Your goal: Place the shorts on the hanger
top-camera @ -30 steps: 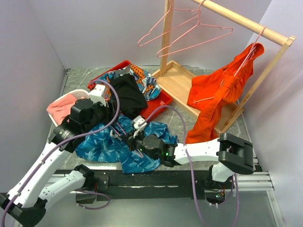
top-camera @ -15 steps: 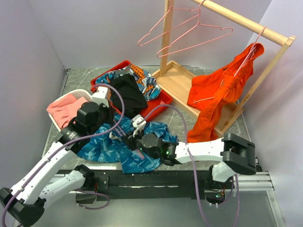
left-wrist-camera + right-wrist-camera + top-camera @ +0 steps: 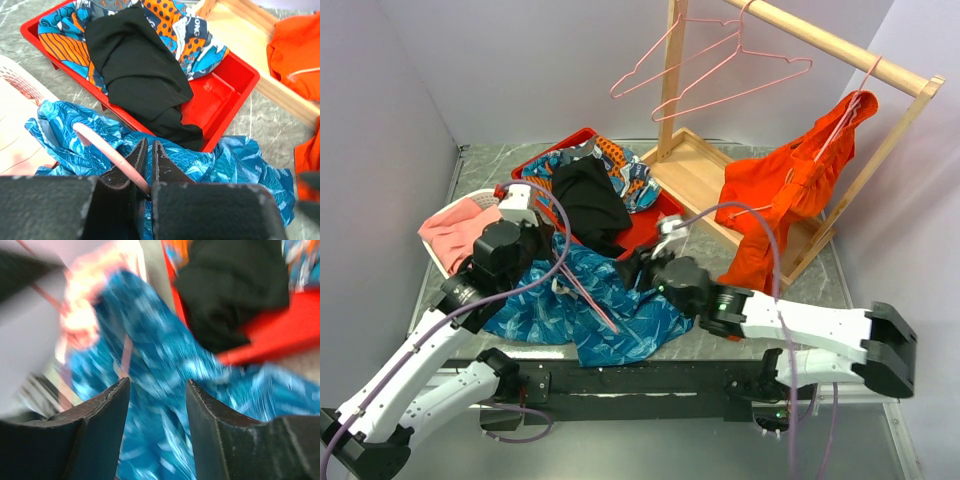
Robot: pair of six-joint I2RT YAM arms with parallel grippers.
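1. Top external view. The shorts are shown as a rumpled heap toward the near-left corner of the bench, between the near edge and the red tray. The hanger is laid slantwise across them. Its upper end is held by the left gripper, presumably so that the wire is fixed while fabric is worked onto it. The right gripper is poised at the far side of the shorts, just beside the tray. The wooden rail, with an orange garment hung on it, is seen toward the far-right corner, well apart from the work.

2. Left wrist view. The left gripper is seen with its jaws drawn almost together, pinching the pink wire of the hanger. The wire is carried leftward over the shorts. A black garment is draped over the tray wall, just beside the shorts.

3. Right wrist view (blurred). The right gripper is shown with its jaws held apart and nothing between them. The shorts are framed in the gap. The opening is judged to be kept ready for pinching fabric. Contact with the cloth cannot be told.
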